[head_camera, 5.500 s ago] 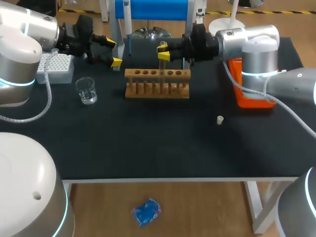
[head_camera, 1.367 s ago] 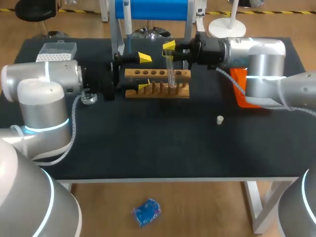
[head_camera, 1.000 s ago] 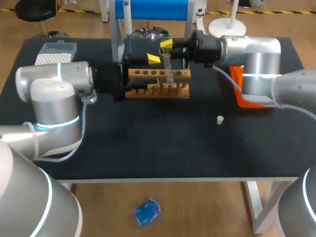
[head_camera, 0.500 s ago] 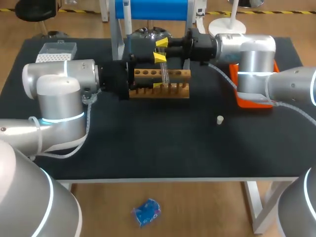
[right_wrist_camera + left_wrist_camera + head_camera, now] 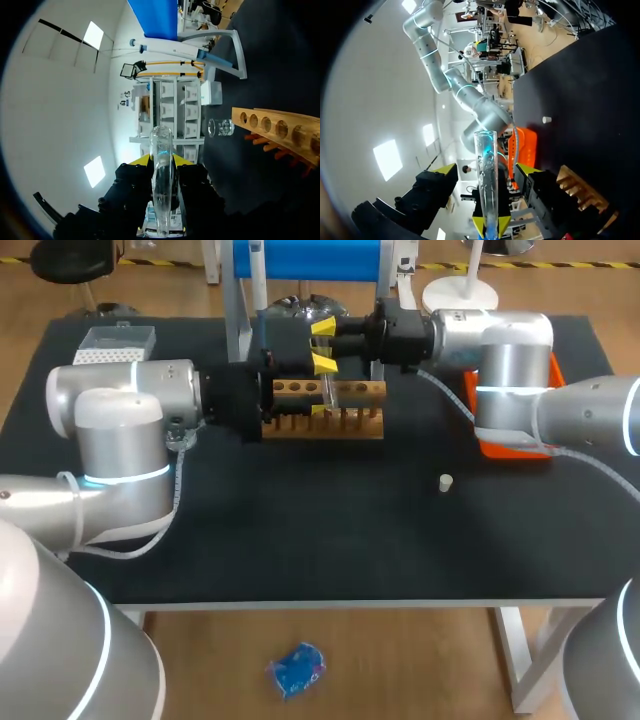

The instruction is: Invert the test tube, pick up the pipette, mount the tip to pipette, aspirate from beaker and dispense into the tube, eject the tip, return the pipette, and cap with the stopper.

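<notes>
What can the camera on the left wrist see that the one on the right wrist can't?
Only the left wrist view shows the small white stopper lying on the table and the orange tray. Only the right wrist view shows the glass beaker. Both show the test tube, clamped in the right end effector, and part of the wooden rack.

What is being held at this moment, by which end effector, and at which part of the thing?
The right end effector holds the tube near its closed end; the left end effector is open around it, not touching.
</notes>
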Controlling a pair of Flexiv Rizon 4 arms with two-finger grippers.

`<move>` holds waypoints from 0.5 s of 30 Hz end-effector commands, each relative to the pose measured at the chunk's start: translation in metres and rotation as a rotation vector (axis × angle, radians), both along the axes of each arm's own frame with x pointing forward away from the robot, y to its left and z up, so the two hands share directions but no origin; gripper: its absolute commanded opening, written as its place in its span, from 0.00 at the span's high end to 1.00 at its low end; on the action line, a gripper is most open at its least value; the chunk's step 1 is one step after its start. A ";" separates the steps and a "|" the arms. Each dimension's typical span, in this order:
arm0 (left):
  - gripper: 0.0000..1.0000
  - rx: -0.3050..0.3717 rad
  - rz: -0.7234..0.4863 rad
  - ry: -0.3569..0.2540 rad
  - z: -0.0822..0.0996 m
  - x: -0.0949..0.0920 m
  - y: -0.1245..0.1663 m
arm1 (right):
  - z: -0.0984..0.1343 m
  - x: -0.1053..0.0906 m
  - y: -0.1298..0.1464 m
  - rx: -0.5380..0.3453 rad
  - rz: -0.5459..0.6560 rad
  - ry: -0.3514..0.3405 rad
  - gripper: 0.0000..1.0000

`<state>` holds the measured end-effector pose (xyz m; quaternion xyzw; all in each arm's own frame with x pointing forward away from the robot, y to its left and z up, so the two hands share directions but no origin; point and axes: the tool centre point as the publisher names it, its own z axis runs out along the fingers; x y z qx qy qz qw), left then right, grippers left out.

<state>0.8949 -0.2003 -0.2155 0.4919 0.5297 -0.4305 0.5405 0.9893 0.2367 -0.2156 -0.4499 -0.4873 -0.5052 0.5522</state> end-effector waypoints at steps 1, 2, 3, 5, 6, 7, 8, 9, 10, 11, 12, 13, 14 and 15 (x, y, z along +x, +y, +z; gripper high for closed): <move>0.29 0.002 -0.004 0.000 -0.002 0.000 -0.002 | -0.001 0.001 0.001 0.001 0.002 -0.001 1.00; 0.29 0.002 -0.005 0.001 -0.002 0.000 -0.002 | -0.001 0.002 0.001 0.000 0.003 -0.001 1.00; 0.31 0.002 -0.005 0.002 -0.002 0.000 -0.002 | -0.001 0.002 0.001 0.000 0.003 -0.001 1.00; 0.36 0.001 -0.005 0.003 -0.002 0.000 -0.002 | -0.001 0.002 0.001 0.000 0.004 -0.001 1.00; 0.38 0.000 -0.004 0.003 -0.002 0.001 -0.002 | -0.001 0.001 0.001 0.000 0.005 -0.002 1.00; 0.42 -0.001 -0.003 0.003 -0.003 0.001 -0.002 | 0.000 0.001 0.002 0.000 0.006 -0.002 1.00; 0.43 -0.001 -0.003 0.003 -0.003 0.002 -0.002 | 0.000 0.001 0.002 0.000 0.006 -0.003 1.00; 0.45 -0.002 -0.003 0.003 -0.003 0.002 -0.002 | 0.000 0.001 0.002 -0.001 0.007 -0.003 1.00; 0.48 -0.002 -0.002 0.004 -0.003 0.002 -0.002 | 0.000 0.001 0.002 -0.003 0.008 -0.004 1.00; 0.51 -0.003 -0.002 0.004 -0.003 0.003 -0.002 | 0.000 0.000 0.002 -0.003 0.008 -0.004 1.00; 0.53 -0.003 -0.002 0.005 -0.003 0.003 -0.003 | -0.001 0.000 0.002 -0.004 0.008 -0.004 1.00; 0.55 -0.003 -0.003 0.006 -0.003 0.003 -0.003 | -0.001 0.000 0.002 -0.005 0.008 -0.004 1.00; 0.55 -0.003 -0.004 0.006 -0.003 0.003 -0.004 | -0.001 0.000 0.002 -0.005 0.008 -0.004 1.00; 0.55 -0.003 -0.006 0.007 -0.003 0.003 -0.004 | -0.001 0.000 0.001 -0.006 0.008 -0.003 1.00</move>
